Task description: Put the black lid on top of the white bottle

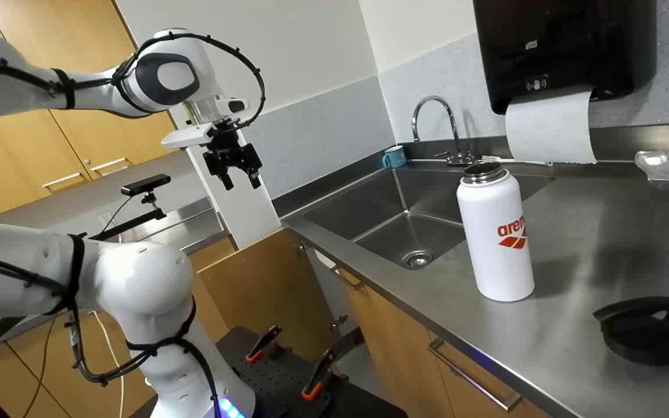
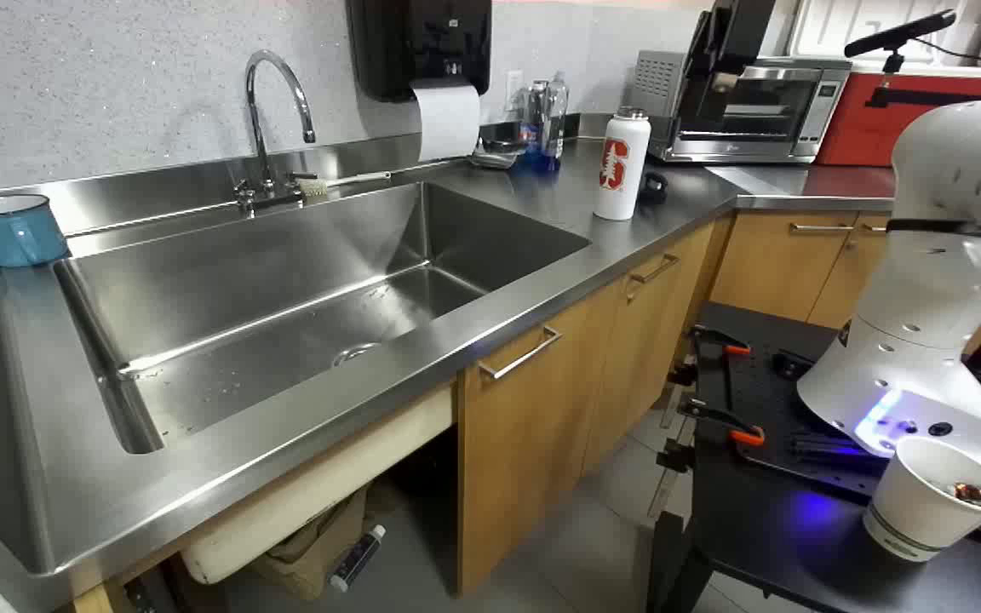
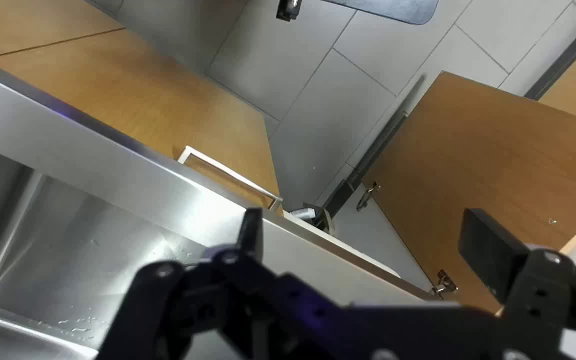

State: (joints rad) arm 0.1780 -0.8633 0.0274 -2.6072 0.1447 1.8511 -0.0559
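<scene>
White and tall, the bottle (image 1: 496, 232) stands upright on the steel counter (image 1: 572, 354), just right of the big sink (image 1: 433, 191). Its mouth is open and shows a shiny metal neck, and there is red on its side. The black lid (image 1: 642, 334) sits on the same counter, to the right of the bottle, with a gap between the two. Its loop is on top. In an exterior view the black lid (image 2: 654, 187) is partly hidden behind the bottle. High up on the left hangs the gripper (image 1: 242, 184), pointing down, well apart from both things. Its two fingers (image 3: 490, 250) are wide apart, and it has hold of nothing. In the wrist view, an open wooden door (image 3: 493, 165) and grey floor tiles (image 3: 313, 115) are down below, with part of the sink on the left. On the far wall is a black towel box (image 1: 567, 52) with a white sheet (image 1: 552, 128) hanging out. The tap (image 2: 265, 166) bends over at the far side of the sink. A blue mug (image 2: 15, 232) stands at the sink's left end. On the right, near, a paper cup (image 2: 933, 511) stands on a black table (image 2: 780, 545), just in front of the white arm (image 2: 925, 306).
</scene>
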